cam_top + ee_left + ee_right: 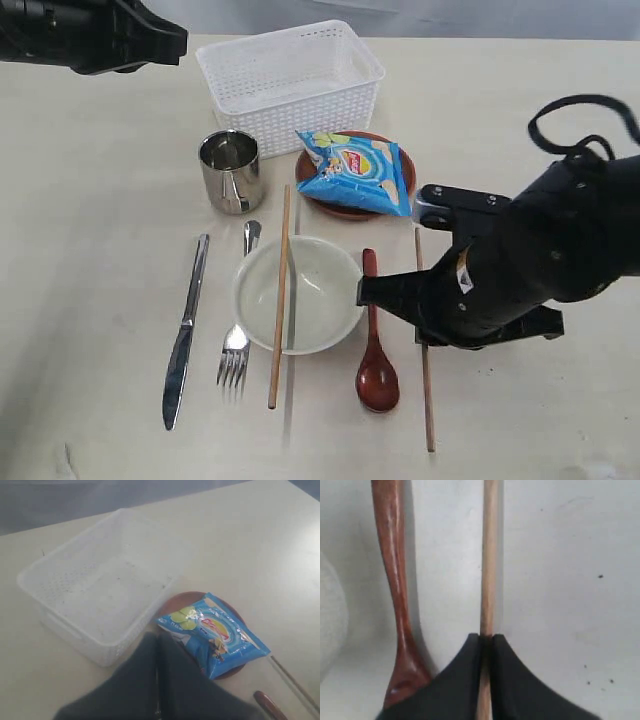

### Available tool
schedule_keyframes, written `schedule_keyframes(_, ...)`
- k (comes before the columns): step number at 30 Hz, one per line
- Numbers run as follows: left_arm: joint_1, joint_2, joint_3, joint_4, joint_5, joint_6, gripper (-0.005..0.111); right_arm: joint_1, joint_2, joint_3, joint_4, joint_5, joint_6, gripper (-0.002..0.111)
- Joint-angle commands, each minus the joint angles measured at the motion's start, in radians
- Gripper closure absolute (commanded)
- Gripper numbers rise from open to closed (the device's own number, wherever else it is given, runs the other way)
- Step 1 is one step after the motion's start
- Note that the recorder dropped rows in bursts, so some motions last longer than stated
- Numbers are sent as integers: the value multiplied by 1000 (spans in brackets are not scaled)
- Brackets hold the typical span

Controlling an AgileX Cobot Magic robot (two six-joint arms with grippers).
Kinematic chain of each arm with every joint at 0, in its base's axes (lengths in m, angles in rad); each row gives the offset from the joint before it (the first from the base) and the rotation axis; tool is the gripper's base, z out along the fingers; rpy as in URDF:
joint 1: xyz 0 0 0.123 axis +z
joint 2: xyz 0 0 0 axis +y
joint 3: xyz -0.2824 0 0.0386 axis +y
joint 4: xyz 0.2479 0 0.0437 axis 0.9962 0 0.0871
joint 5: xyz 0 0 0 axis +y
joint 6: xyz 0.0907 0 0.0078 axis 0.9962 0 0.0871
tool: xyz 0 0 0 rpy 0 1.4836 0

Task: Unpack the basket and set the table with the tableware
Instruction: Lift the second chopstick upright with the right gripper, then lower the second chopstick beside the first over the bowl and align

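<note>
Before me the beige table carries a white basket, a steel cup and a brown plate on its far side. Nearer lie a knife, fork, bowl, wooden spoon and two chopsticks (the rightmost one in my right gripper).

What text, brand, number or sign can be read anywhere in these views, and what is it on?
Blue chip bag: red brand logo with light lettering, too blurred to read in any view.
Smaller print on the same bag: too small to read.
Basket, steel cup, bowl: no writing visible.
</note>
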Motion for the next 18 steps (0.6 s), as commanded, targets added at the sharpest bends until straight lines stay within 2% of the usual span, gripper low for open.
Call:
schedule_keyframes(1,2,-7,9,2,-2,-4,107,-4,-158,-25,-16,136,-4,109)
schedule_keyframes(3,2,-7,9,2,-2,-4,107,13,-209,-82,-1,215,-11,109)
schedule_keyframes(8,2,-7,9,2,-2,-4,107,93,-202,-182,18,190,16,109)
schedule_keyframes(18,2,-7,9,2,-2,-4,107,161,31,-342,38,184,49,109)
